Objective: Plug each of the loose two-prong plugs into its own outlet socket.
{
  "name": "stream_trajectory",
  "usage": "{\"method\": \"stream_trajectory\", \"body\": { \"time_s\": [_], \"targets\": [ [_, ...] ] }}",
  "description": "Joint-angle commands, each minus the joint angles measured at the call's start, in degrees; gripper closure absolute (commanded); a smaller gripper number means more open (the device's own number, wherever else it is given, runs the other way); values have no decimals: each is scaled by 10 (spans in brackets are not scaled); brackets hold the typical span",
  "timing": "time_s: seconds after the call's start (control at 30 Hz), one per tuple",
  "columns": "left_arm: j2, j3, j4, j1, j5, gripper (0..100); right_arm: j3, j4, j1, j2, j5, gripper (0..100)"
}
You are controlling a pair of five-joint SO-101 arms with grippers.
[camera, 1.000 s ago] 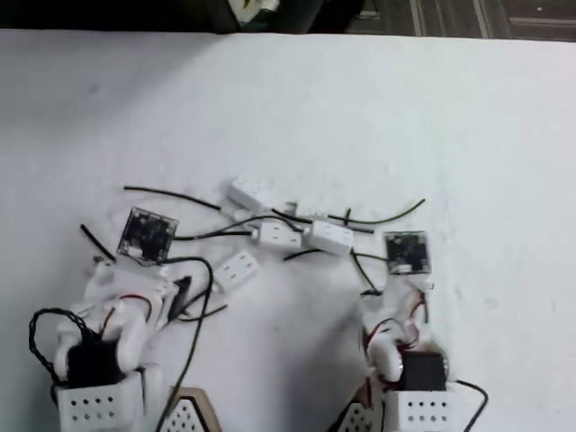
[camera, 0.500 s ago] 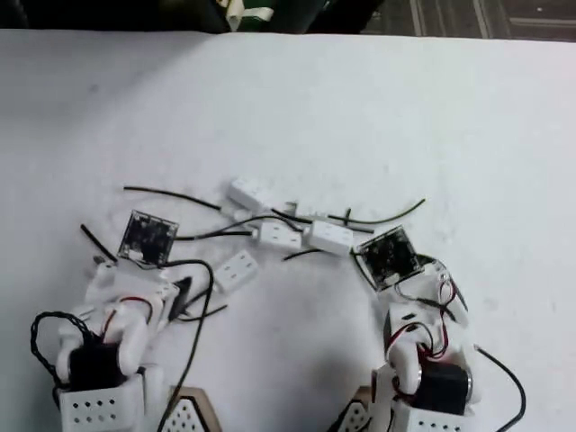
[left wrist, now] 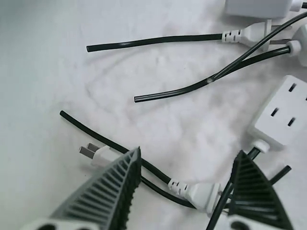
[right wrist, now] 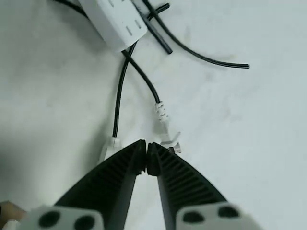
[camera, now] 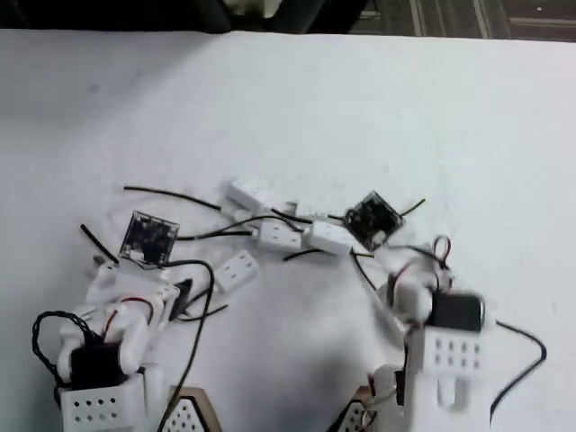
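Several white outlet sockets lie mid-table, among them one [camera: 236,268] near the left arm and one [camera: 330,237] by the right arm. Loose white two-prong plugs on short black cords are scattered around them. My left gripper [left wrist: 188,153] is open low over the table, with a plug [left wrist: 200,193] and its cord lying between its fingers and a second plug [left wrist: 96,154] just outside one finger. A socket [left wrist: 282,112] lies close ahead. My right gripper [right wrist: 146,152] is shut with nothing in it, its tips just above a plug [right wrist: 165,136]; another plug [right wrist: 111,146] lies beside it.
The white table [camera: 378,108] is bare beyond the tangle. The left arm [camera: 117,306] stays near the front edge and the right arm [camera: 423,297] stretches toward the sockets. A socket [right wrist: 115,21] and loose cord ends [right wrist: 211,60] lie ahead of the right gripper.
The right arm has swung out from its base and moved forward toward the sockets. The left arm, the plugs and the sockets have not moved.
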Motion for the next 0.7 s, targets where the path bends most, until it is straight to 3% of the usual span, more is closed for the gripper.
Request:
{"method": "stream_trajectory", "body": {
  "time_s": [0.0,0.13,0.33,0.67],
  "targets": [
    [-5,-2,-2,-5,4,698,-59,0,-4,112,33,981],
    [-5,-1,-2,-5,4,698,-104,3,-10,203,58,976],
    [-5,-1,-10,-5,19,698,-130,-2,-27,292,85,880],
    [-5,-1,-18,-5,40,698,-135,-116,29,382,169,872]
  ]
}}
